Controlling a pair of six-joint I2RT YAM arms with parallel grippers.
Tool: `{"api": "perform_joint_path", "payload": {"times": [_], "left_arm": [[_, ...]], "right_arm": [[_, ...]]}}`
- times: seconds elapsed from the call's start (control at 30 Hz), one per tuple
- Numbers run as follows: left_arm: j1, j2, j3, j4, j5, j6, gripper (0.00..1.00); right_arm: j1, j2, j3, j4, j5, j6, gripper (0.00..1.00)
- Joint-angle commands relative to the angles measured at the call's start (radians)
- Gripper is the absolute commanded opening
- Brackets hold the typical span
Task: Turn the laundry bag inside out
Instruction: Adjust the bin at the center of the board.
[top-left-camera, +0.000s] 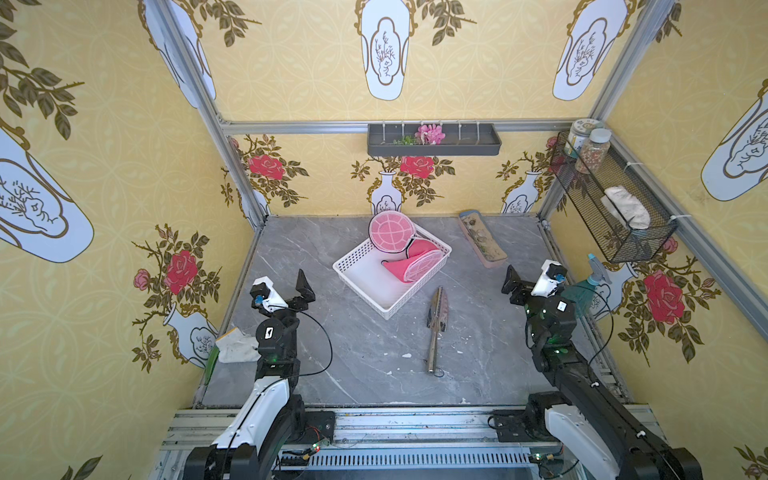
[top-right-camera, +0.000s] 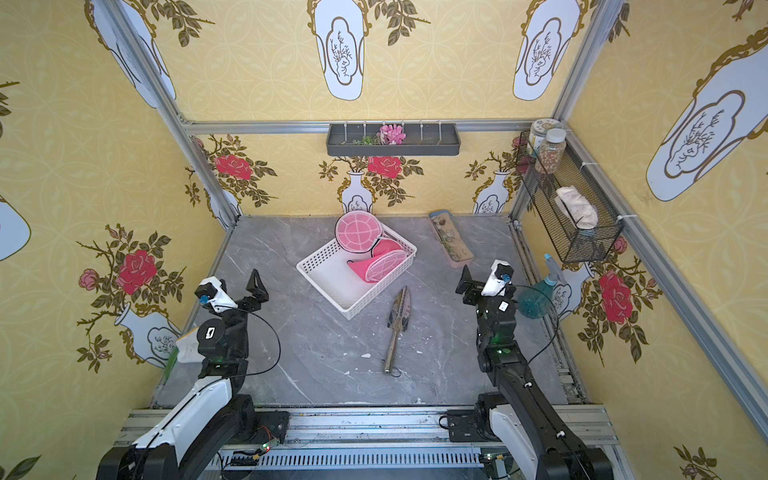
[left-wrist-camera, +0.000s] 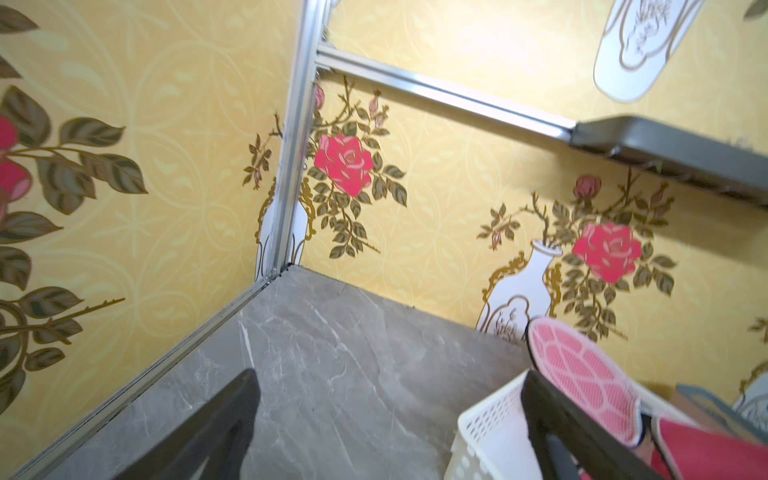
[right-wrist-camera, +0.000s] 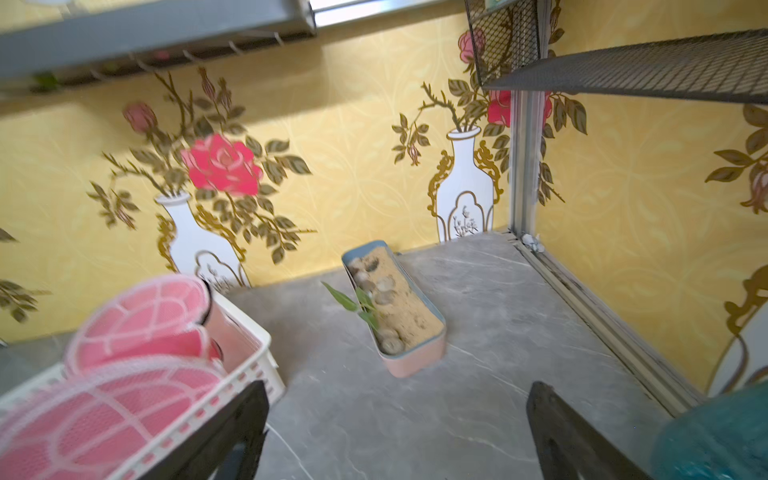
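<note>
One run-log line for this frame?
phase: pre-grasp | left gripper: open, empty | right gripper: open, empty | laundry bag: in white basket, untouched | turning: not started

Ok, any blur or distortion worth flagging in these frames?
In both top views, sharp, with wide-angle stretch toward the edges; in the left wrist view, the bag looks slightly soft; in the right wrist view, blur throughout, worst on the basket.
</note>
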Motion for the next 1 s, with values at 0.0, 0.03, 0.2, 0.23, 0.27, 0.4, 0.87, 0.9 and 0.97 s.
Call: {"api": "perform_joint_path", "payload": {"times": [0.0,0.03,0.2,0.23,0.27,0.4,0.87,0.9,0.97], "left_arm": [[0.001,-0.052,0.098,-0.299,-0.087,-0.212,1.0],[0.002,-0.049,0.139,-0.388,-0.056,-0.239,1.0],[-0.007,0.049,0.32,-0.651,0.171,-0.354,1.0],[-0.022,0.063,0.334,-0.663,0.201,-0.39,1.0],[-0.043,0.078,0.35,-0.678,0.215,-0.42,1.0],[-0.158,0.194,0.453,-0.805,0.266,-0.537,0.99],[-0.271,0.63,0.627,-0.933,0.357,-0.75,0.74],[-0.272,0.653,0.635,-0.924,0.367,-0.752,0.71],[-0.27,0.692,0.656,-0.91,0.375,-0.747,0.66]], "right_arm": [[-0.003,0.054,0.099,-0.201,-0.182,0.156,0.97],[0.004,0.091,0.141,-0.234,-0.222,0.156,0.97],[0.199,0.268,0.359,-0.355,-0.205,0.022,0.97],[0.24,0.302,0.4,-0.377,-0.192,0.009,0.97],[0.27,0.344,0.441,-0.409,-0.184,0.015,0.97],[0.43,0.49,0.583,-0.555,-0.14,0.02,0.97],[0.643,0.612,0.806,-0.987,0.01,0.224,0.95],[0.679,0.609,0.805,-1.027,0.042,0.244,0.95],[0.727,0.604,0.797,-1.081,0.083,0.292,0.94]]}}
